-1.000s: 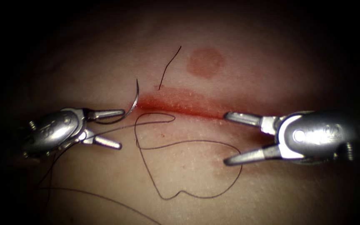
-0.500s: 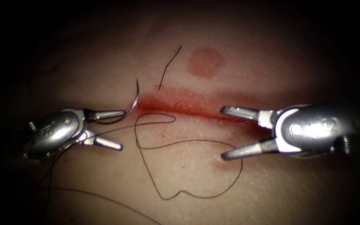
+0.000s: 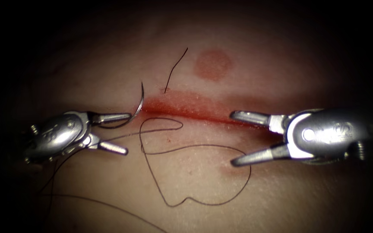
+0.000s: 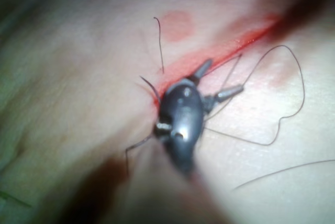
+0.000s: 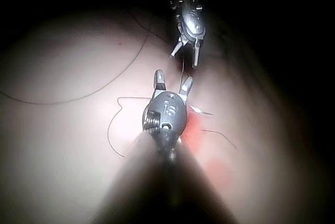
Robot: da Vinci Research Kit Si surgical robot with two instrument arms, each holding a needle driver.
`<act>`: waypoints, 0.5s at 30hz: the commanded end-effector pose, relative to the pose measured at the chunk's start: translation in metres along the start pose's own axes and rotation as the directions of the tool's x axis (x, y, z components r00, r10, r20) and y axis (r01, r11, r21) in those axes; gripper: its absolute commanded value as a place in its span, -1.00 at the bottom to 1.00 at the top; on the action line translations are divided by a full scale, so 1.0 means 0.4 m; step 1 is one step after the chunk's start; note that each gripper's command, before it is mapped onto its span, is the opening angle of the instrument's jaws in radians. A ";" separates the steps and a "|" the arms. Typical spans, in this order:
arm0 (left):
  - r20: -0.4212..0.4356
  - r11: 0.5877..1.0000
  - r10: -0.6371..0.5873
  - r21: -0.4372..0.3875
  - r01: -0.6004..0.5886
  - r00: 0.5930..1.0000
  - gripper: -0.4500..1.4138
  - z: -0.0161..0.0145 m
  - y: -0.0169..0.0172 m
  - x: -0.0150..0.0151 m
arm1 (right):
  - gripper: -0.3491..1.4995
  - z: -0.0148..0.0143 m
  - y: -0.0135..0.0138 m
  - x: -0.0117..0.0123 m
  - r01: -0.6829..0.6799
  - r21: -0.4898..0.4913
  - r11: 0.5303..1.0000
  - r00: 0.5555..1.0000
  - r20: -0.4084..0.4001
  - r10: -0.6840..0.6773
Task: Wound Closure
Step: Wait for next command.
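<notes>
Above the tissue (image 3: 109, 190), both fingers agape, empty.

**Surfaces and finishes at the cut**

Left tool (image 3: 119, 133): polished metal, bright glints on body and both prongs. Right tool (image 3: 240, 139): same silvery metal, smooth, glossy, with a stamped mark on the housing. Needle (image 3: 140, 105): thin steel wire, shiny along its curve. Thread (image 3: 203, 172): dark, fine, matt filament. Cut end of thread (image 3: 175, 69): same dark matt strand. Tissue (image 3: 195, 190): pale, soft, faintly pebbled skin with a moist sheen. Red fluid (image 3: 186, 108): wet, glossy along the cut (image 3: 212, 116).
</notes>
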 end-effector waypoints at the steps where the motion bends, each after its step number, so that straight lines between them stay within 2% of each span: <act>1: -0.002 1.000 -0.001 -0.002 0.001 1.000 0.19 0.0016 -0.0005 -0.0016 | 0.71 0.0018 -0.0008 -0.0007 0.000 0.002 1.000 1.000 -0.002 0.000; 15: -0.003 1.000 -0.001 -0.006 0.001 1.000 0.19 0.0012 -0.0005 -0.0016 | 0.71 0.0023 -0.0013 0.0002 0.000 0.000 1.000 1.000 -0.003 0.000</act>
